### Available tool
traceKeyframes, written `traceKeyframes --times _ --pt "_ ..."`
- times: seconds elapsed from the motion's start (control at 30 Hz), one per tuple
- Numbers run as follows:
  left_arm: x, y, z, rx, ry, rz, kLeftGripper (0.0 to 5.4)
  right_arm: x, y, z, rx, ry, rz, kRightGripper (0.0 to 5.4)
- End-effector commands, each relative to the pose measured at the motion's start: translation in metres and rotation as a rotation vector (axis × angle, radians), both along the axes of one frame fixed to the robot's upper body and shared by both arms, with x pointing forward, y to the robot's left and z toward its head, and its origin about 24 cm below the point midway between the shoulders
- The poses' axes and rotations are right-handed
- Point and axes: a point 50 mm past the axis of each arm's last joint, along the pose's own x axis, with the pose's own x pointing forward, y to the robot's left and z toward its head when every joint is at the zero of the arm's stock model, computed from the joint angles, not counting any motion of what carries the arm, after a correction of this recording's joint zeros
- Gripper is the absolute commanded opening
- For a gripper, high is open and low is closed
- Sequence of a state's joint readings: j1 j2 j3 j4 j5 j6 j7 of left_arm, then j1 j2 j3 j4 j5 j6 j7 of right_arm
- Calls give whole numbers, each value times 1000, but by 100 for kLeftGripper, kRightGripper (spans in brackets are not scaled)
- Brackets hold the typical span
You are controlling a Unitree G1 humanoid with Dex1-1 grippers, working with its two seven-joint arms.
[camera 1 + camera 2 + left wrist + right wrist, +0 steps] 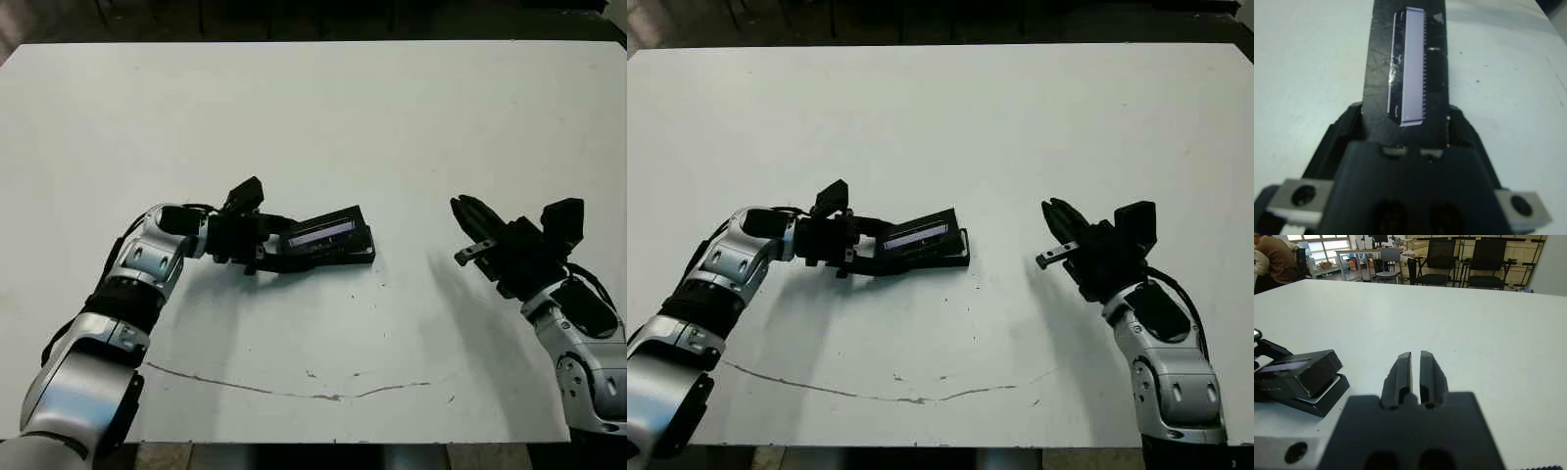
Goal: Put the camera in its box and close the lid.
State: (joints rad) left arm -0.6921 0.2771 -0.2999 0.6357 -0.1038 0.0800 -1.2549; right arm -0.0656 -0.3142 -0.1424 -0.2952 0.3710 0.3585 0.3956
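The lid, black with a pale shiny window strip, lies tilted across the box, one end raised. My left gripper is shut on the lid's left end, a finger on each side. Only the box's black wall and a sliver of white lining show beneath the lid. The camera is hidden from view. My right gripper hovers well to the right of the box, fingers shut on nothing.
The white table stretches wide behind and between the arms, with a thin crack line near its front edge. Beyond the table stand chairs and a seated person.
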Motion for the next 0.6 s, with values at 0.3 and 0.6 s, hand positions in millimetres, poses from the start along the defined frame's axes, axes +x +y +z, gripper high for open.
traceKeyframes --times 0.3,0.6 --pt "-4 -14 -27 175 151 -49 276 -5 -7 -6 20 22 2 0" --pt "7 -28 -34 290 129 -58 276 -11 -12 -4 15 21 -12 0"
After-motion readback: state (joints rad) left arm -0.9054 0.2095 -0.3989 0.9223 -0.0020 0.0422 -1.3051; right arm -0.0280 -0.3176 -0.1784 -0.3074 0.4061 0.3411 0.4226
